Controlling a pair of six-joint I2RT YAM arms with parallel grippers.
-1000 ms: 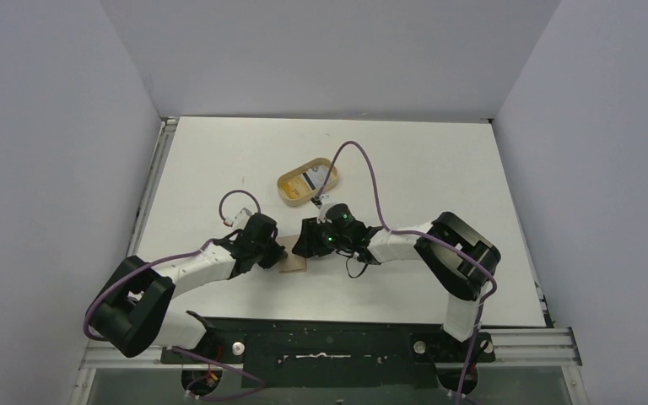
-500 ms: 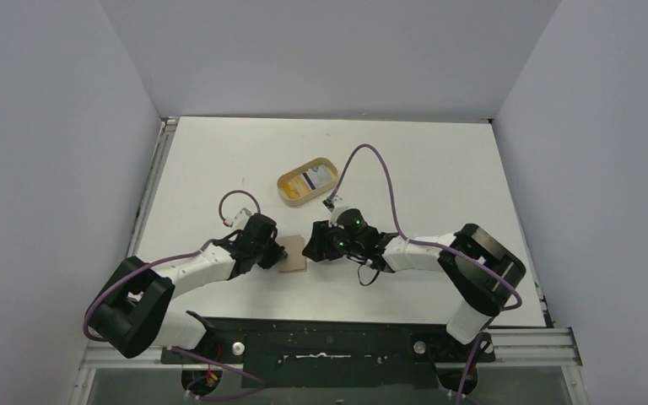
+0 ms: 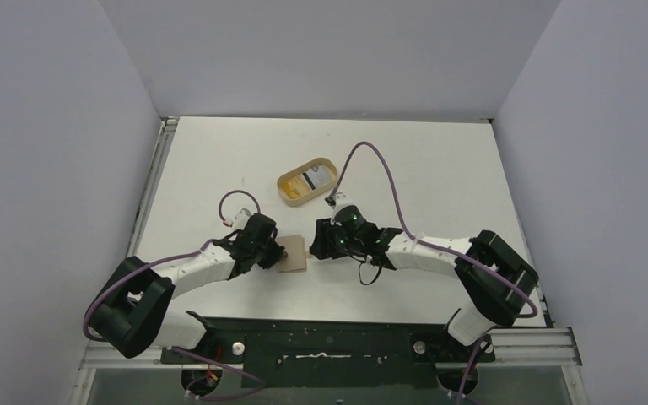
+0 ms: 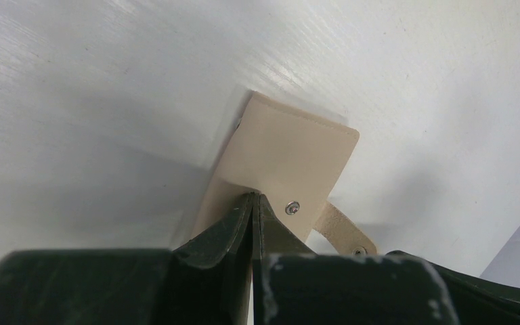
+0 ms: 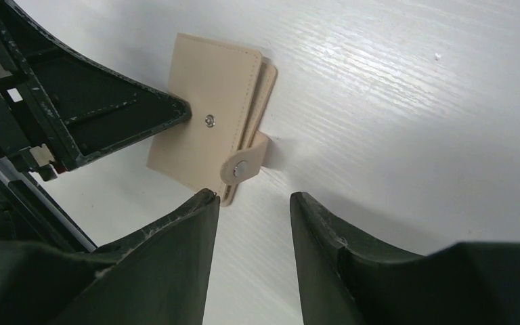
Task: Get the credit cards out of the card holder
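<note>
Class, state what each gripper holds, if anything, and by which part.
Left gripper, shut, pins the card holder at its edge beside its stud; a true pinch cannot be told. Right gripper holds nothing.

Oval tan wooden tray (image 3: 292, 182), resting on white table (image 3: 439, 169), grey walls

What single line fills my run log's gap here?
left gripper: shut, tips on card holder; right gripper: open, empty; snap tab: unfastened

Card holder (image 5: 206, 101): plain pale tan, stitched edges, silver snap stud (image 5: 209, 121). Worktop (image 3: 439, 169): white. Oval tray (image 3: 287, 194): tan rim. Arm cables (image 3: 361, 144): purple.
</note>
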